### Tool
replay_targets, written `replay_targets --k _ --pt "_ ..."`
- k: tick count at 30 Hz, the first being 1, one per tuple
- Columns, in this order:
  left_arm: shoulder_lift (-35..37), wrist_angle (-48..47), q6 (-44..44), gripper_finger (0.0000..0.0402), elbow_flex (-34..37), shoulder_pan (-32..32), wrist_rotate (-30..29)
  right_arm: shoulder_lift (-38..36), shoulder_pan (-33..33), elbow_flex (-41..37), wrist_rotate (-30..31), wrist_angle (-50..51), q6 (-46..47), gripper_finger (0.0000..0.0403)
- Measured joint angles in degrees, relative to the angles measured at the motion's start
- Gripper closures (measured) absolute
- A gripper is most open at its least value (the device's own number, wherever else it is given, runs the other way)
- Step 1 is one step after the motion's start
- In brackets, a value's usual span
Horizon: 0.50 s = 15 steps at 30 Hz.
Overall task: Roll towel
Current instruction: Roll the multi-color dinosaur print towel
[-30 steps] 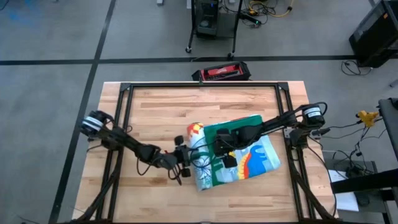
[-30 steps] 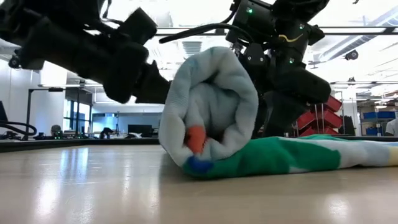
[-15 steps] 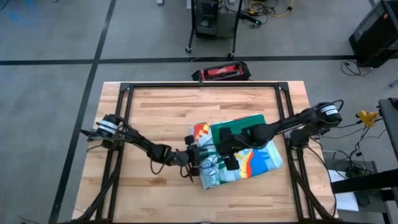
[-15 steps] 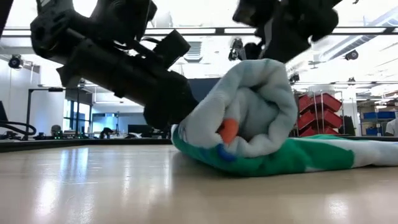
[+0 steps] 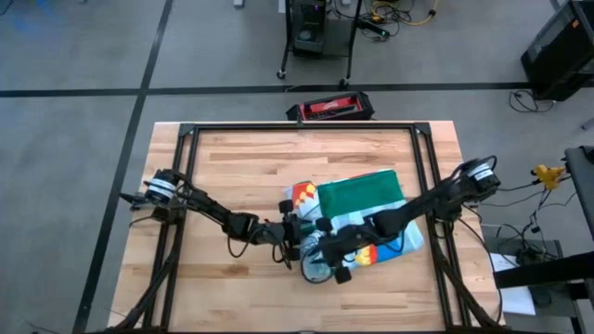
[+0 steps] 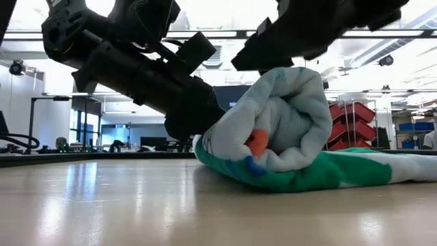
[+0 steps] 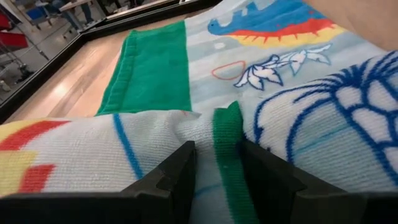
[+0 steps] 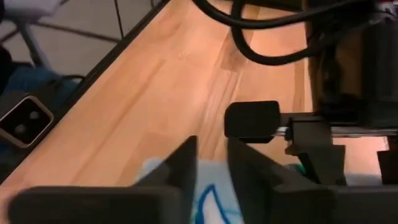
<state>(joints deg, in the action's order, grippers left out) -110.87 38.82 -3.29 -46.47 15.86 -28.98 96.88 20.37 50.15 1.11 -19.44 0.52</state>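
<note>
Towel (image 5: 357,218), soft striped cloth with red and blue dinosaurs and a green border, lies half rolled on the wooden bench (image 5: 241,167). Left gripper (image 5: 295,237) has its jaws clamped on the roll's green edge; right gripper (image 5: 327,263) is closing above the roll.

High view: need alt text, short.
Seen from above, a partly rolled dinosaur towel lies on a wooden table, green back showing on its flat part. The left gripper meets the rolled end, and the right gripper is above it.
</note>
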Motion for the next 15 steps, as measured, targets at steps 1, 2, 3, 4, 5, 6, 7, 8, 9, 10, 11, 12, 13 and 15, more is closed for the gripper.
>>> replay_targets --k 1,2,3,4,5,6,7,8,9,10,11,12,13,15 --pt "0.01 -0.02 0.03 0.0283 -0.02 0.0 0.02 0.87 -0.01 -0.43 0.21 -1.88 0.33 0.0382" --pt "0.03 -0.07 0.06 0.0283 -0.07 0.0 0.08 1.71 0.01 -0.96 0.17 -3.36 0.87 0.0392" --pt "0.07 -0.41 0.07 0.0283 -0.23 0.0 0.31 2.63 0.19 -1.53 0.15 -3.98 1.63 0.0395" --pt "0.12 -0.47 0.04 0.0283 -0.35 -0.03 0.69 3.59 0.4 -1.83 0.15 -4.11 2.68 0.0393" --pt "0.37 -0.48 -0.11 0.0283 -0.4 -0.04 1.15 4.46 0.72 -1.88 0.15 -4.43 3.33 0.039" --pt "0.75 -0.71 -0.28 0.0283 -0.38 -0.04 1.47 5.16 1.11 -1.88 0.36 -4.8 3.97 0.0388" --pt "1.18 -0.83 -0.5 0.0283 -0.34 -0.15 1.58 5.73 1.55 -1.88 0.63 -5.21 4.59 0.0387" --pt "1.92 -0.95 -0.72 0.0283 -0.27 -0.23 1.71 6.41 2.01 -1.88 0.9 -5.42 5.1 0.0388" --pt "2.8 -1.75 -1.08 0.0283 -0.2 -0.31 1.95 7.26 2.37 -1.88 0.95 -5.5 5.74 0.0391" --pt "3.69 -2.53 -1.51 0.0283 -0.13 -0.46 2.0 8.13 2.71 -1.89 1.04 -5.52 6.2 0.0396" --pt "4.63 -3.36 -1.87 0.0283 -0.08 -0.72 1.98 8.83 3.03 -1.93 1.03 -5.5 6.62 0.0399" --pt "5.38 -4.11 -2.2 0.0283 0.04 -1.15 1.89 9.34 3.31 -1.95 1.08 -5.63 7.21 0.0401" --pt "6.04 -4.41 -2.47 0.0283 0.12 -1.67 1.8 9.8 3.53 -1.95 1.22 -6.04 7.69 0.04" --pt "6.68 -4.85 -2.89 0.0283 0.44 -3.26 1.69 10.03 3.77 -1.92 1.41 -5.89 8.67 0.04"
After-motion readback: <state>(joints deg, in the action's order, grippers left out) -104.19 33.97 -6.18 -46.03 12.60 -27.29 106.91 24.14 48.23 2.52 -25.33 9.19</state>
